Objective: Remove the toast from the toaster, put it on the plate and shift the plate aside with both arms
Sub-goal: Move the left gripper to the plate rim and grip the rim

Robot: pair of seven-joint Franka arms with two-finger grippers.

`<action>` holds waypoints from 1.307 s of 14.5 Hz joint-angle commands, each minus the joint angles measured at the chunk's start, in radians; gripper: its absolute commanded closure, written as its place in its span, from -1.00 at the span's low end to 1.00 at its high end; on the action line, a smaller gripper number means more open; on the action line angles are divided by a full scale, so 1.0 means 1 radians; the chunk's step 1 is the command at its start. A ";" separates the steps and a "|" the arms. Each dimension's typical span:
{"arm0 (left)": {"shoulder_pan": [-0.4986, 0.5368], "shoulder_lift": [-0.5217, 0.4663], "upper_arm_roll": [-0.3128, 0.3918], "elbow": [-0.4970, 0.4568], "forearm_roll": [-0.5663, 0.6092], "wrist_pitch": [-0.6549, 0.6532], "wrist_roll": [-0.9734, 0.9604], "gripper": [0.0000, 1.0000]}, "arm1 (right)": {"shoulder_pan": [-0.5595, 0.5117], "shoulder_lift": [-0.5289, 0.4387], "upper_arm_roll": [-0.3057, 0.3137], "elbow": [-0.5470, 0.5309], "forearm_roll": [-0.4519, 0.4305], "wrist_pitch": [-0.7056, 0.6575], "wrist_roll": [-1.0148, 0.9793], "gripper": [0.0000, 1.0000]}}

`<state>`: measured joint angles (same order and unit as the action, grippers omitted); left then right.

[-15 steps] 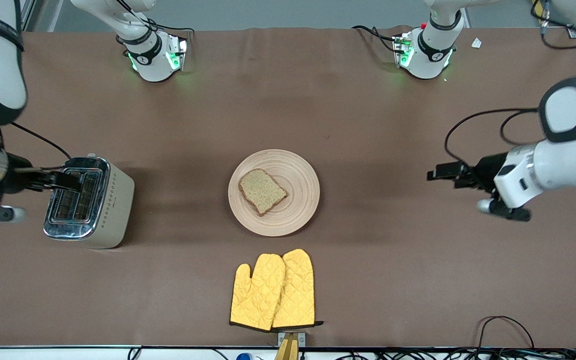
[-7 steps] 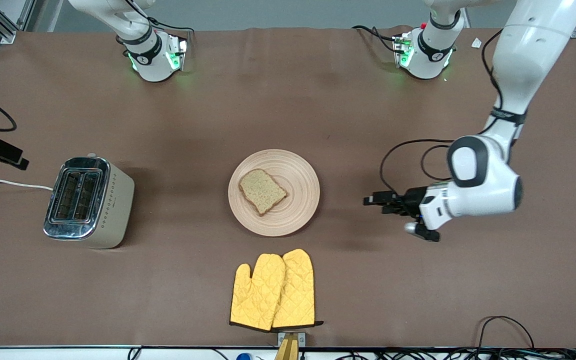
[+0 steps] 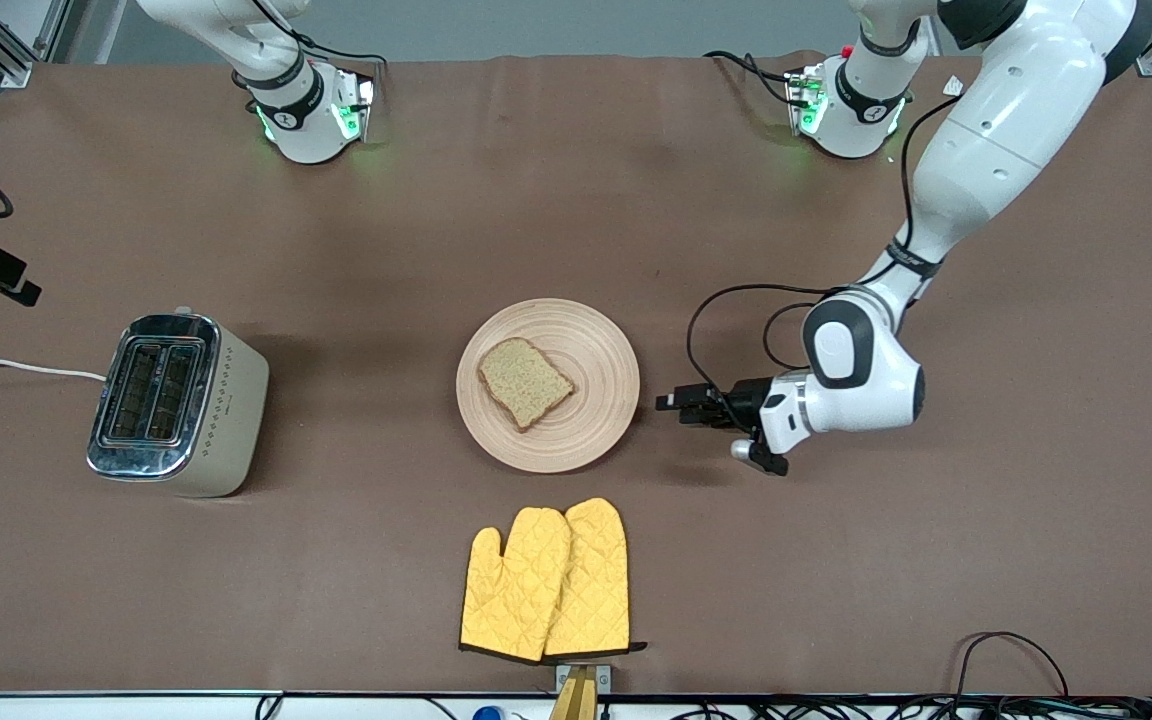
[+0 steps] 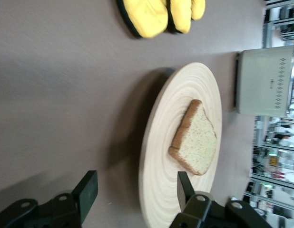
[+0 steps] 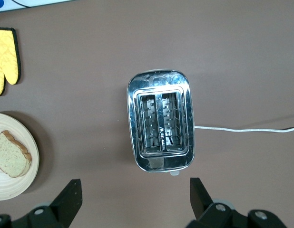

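plate [image 3: 604, 352] is looking stiff, light, graspable at its rim, as left gripper [image 3: 674, 403] is nearing it, fingers apart.

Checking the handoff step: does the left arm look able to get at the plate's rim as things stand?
Probably yes. The left gripper, fingers apart, sits low beside the plate at its left-arm edge, with bare table between them; the toast lies clear of that rim.

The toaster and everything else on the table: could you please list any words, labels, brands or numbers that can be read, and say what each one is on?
No text can be read anywhere.
toaster: a small dark mark sits below the dotted pattern on its cream side, too small to read.
toast, plate, oven mitts: no lettering shows on them.
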<state>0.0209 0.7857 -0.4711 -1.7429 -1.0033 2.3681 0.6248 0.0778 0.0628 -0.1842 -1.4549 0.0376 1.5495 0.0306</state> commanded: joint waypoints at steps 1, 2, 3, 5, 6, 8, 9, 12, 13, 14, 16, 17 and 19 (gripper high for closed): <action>-0.025 0.036 -0.009 0.009 -0.115 0.014 0.096 -0.23 | 0.003 -0.026 0.003 -0.030 -0.002 -0.006 0.002 -1.00; -0.027 0.052 -0.009 0.009 -0.142 0.014 0.125 -0.18 | 0.003 -0.026 0.003 -0.030 -0.002 -0.008 0.003 -1.00; -0.035 0.069 -0.009 0.009 -0.164 0.014 0.145 -0.12 | 0.003 -0.026 0.003 -0.030 -0.002 -0.008 0.002 -1.00; -0.048 0.076 -0.009 0.009 -0.187 0.014 0.153 -0.01 | 0.003 -0.026 0.002 -0.028 -0.002 -0.008 -0.001 -1.00; -0.052 0.078 -0.009 0.009 -0.187 0.014 0.153 0.06 | 0.003 -0.027 0.002 -0.028 -0.002 -0.008 -0.001 -1.00; -0.053 0.082 -0.009 0.008 -0.187 0.014 0.153 0.29 | 0.007 -0.029 0.003 -0.028 0.004 -0.028 0.000 -1.00; -0.055 0.082 -0.009 0.008 -0.187 0.013 0.153 0.44 | 0.007 -0.029 0.003 -0.028 0.007 -0.031 0.000 -1.00; -0.055 0.081 -0.009 0.008 -0.187 0.013 0.151 0.90 | 0.008 -0.031 0.003 -0.027 0.007 -0.032 0.000 -1.00; -0.055 0.073 -0.009 0.008 -0.187 0.013 0.142 0.96 | 0.008 -0.031 0.003 -0.027 0.008 -0.031 0.000 -1.00; -0.053 0.066 -0.009 0.014 -0.186 0.011 0.139 0.99 | 0.008 -0.031 0.003 -0.027 0.008 -0.031 -0.001 -1.00; -0.046 0.043 -0.009 0.020 -0.175 0.010 0.135 1.00 | 0.008 -0.031 0.003 -0.027 0.008 -0.031 0.000 -1.00; -0.035 0.018 -0.009 0.019 -0.170 0.008 0.122 1.00 | 0.008 -0.031 0.003 -0.027 0.008 -0.032 -0.003 -1.00; -0.003 -0.048 0.000 0.013 -0.166 0.005 0.092 1.00 | 0.007 -0.029 0.003 -0.027 0.008 -0.032 -0.006 -1.00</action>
<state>-0.0194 0.8340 -0.4712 -1.7081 -1.1650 2.3931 0.7538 0.0801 0.0598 -0.1802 -1.4590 0.0387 1.5192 0.0300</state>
